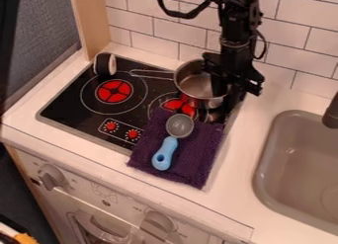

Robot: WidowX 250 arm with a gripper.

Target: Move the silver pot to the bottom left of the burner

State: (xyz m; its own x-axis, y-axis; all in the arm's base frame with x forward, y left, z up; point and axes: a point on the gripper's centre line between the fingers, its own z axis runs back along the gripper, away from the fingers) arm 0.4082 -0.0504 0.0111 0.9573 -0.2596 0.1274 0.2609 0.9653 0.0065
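Claw is at the R side of the silver pot, hanging down over its rim w/ the arm coming in from top edge. Can't tell if claw is open, closed or gripping the pot wall.

Pot is upright at the back R of the black cooktop, by the rear part of the R burner; its handle points L, above/behind the L burner.

Purple cloth lies over the cooktop's front R corner + onto the white counter. Scoop w/ blue handle is on the cloth, grey bowl end twd the pot. Round blk/wht item at cooktop's back L. Sink is R of cooktop.
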